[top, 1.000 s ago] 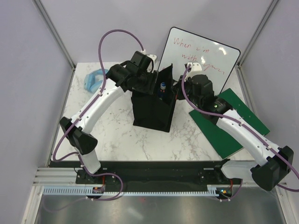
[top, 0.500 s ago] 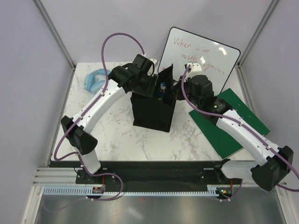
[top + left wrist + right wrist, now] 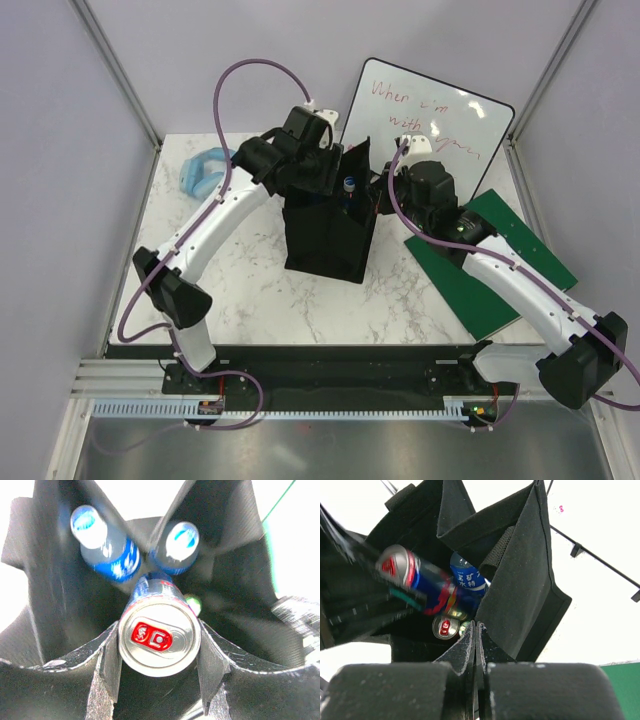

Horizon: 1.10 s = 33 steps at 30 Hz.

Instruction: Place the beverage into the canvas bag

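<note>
The black canvas bag (image 3: 325,240) stands open mid-table. My left gripper (image 3: 335,178) is over its mouth, shut on a silver and blue beverage can with a red tab (image 3: 159,639), one finger (image 3: 111,660) on each side. The can also shows in the right wrist view (image 3: 415,577), tilted above the opening. Inside the bag lie two blue bottles (image 3: 102,542) (image 3: 177,542) and another red-tabbed can (image 3: 445,627). My right gripper (image 3: 476,625) is shut on the bag's right rim (image 3: 520,580) and shows in the top view (image 3: 378,192).
A whiteboard with red writing (image 3: 430,115) leans behind the bag. A green board (image 3: 479,303) lies to the right under the right arm. A light blue object (image 3: 200,170) lies at the far left.
My left gripper has moved a little toward the back with the can, still over the bag's mouth. The right arm and the bag have stayed in place.
</note>
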{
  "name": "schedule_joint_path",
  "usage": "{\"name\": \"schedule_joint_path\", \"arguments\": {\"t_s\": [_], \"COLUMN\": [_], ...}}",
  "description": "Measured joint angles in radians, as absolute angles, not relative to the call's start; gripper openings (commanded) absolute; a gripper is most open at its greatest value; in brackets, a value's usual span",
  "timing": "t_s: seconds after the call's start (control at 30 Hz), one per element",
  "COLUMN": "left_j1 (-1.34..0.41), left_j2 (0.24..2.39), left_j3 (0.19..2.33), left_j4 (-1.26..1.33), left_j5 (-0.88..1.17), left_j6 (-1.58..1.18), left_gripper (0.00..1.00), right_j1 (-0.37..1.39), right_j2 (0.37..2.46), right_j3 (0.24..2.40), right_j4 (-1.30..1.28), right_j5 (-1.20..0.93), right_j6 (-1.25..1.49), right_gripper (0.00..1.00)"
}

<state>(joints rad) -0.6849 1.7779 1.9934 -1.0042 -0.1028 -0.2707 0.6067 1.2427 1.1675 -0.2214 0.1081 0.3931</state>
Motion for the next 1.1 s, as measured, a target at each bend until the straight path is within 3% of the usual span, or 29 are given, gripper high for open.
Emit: {"name": "schedule_joint_path", "arguments": {"t_s": [0.37, 1.1], "left_j1": [-0.685, -0.69], "left_j2": [1.904, 1.988], "left_j3": [2.096, 1.946], "left_j4": [-0.931, -0.864], "left_j5": [-0.128, -0.153], "left_j6": [-0.251, -0.241], "left_gripper": [0.02, 0.02], "right_j1": [0.607, 0.607], "right_j2": [1.243, 1.242], "right_j3": [1.167, 1.161], "right_j4": [-0.22, -0.197], "right_j5": [0.105, 0.102], "right_j6": [0.393, 0.393], "right_gripper": [0.0, 0.0]}}
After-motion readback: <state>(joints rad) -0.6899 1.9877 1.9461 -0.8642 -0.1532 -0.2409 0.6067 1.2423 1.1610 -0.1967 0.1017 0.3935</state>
